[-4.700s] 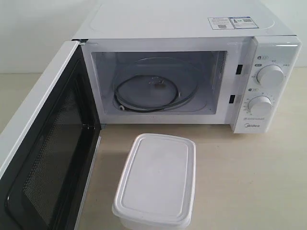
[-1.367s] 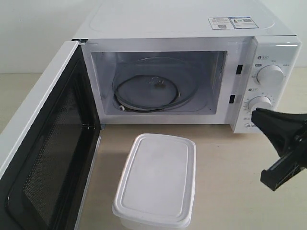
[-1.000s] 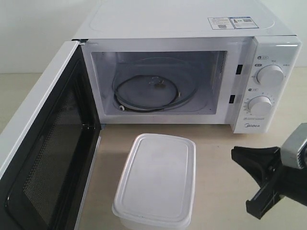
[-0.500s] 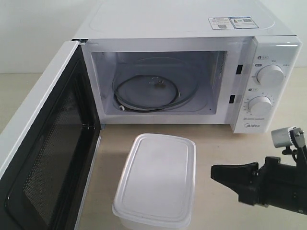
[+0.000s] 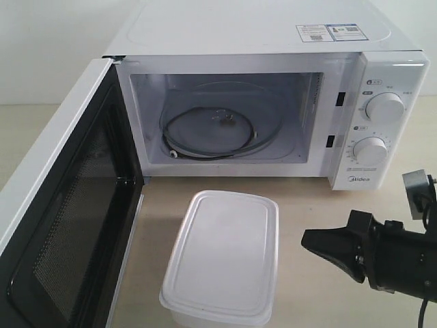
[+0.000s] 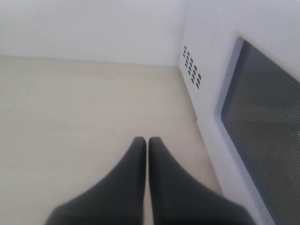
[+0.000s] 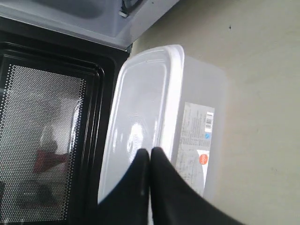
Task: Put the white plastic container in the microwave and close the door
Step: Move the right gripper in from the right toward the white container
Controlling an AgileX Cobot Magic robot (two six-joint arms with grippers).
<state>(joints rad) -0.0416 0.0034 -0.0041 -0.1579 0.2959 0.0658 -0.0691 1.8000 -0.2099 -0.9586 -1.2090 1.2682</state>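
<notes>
Right gripper (image 5: 307,240) (closed) near white plastic container (image 5: 222,256); door (image 5: 68,225) open.

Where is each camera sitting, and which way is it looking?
Exterior view: above the table, facing the open microwave's front, white plastic container before it; the shut right fingers show.
Left wrist view: on the left arm, looking past the shut left fingers along the table at the door's outer side.
Right wrist view: on the right arm, looking past its fingers at the container.
Shared: exterior and right wrist views both show the container and the door's mesh inner face.
</notes>
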